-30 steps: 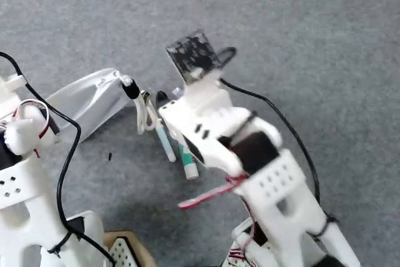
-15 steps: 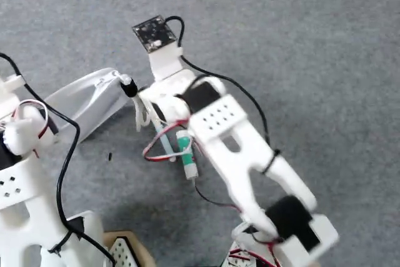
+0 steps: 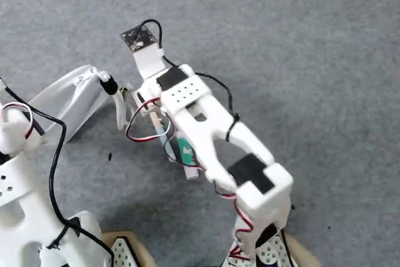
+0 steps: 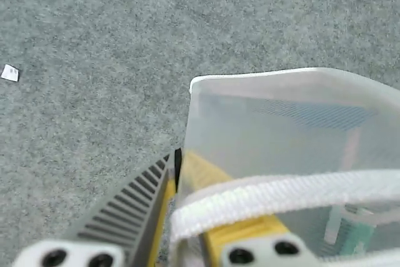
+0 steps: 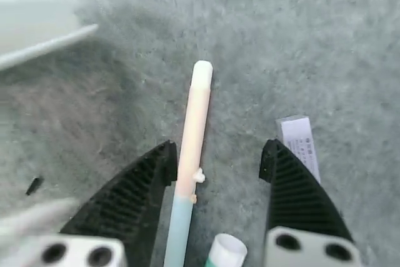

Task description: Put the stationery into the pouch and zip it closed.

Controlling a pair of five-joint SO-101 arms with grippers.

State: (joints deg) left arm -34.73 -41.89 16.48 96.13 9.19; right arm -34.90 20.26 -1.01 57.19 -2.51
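Right wrist view: pale pen (image 5: 194,129) lies on the grey bench (image 5: 325,42) between my right jaws; jaws spread wide, gripping nothing, pen just beside one of them; green marker (image 5: 228,251) and a small labelled piece (image 5: 300,145) close by. In the high view my arm covers most of that; pouch (image 3: 69,101) left of centre, one end near the pen (image 3: 164,143); right half of the bench is open room. Left wrist view: left jaws clamped on the pouch (image 4: 281,129) wall by its white zip band (image 4: 281,195).
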